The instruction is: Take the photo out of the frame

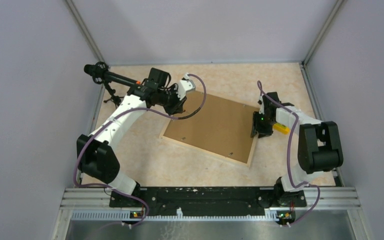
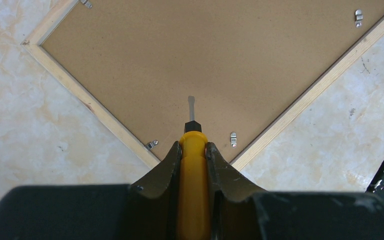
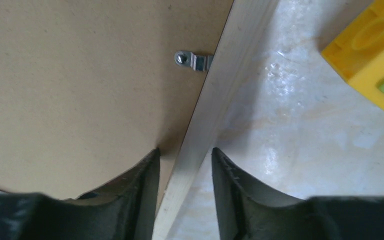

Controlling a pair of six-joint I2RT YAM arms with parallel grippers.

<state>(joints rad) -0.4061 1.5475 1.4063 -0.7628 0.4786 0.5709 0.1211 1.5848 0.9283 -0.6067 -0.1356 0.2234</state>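
Observation:
The frame (image 1: 215,125) lies face down mid-table, showing its brown backing board (image 2: 205,55) and pale wood edges (image 3: 230,65). The photo is hidden under that board. My left gripper (image 2: 194,145) is shut on a yellow-handled screwdriver (image 2: 194,190), and its blade tip (image 2: 191,107) hovers over the board near the frame's far-left corner (image 1: 177,102). My right gripper (image 3: 185,152) straddles the frame's right edge (image 1: 260,131). One finger is over the board and one over the table, with small gaps to the wood on both sides.
Small metal retaining tabs (image 2: 233,139) (image 2: 152,145) (image 3: 192,61) sit along the board's rim. A yellow block (image 1: 280,128) (image 3: 372,47) lies on the table just right of the frame, close to my right gripper. Grey walls enclose the table on three sides.

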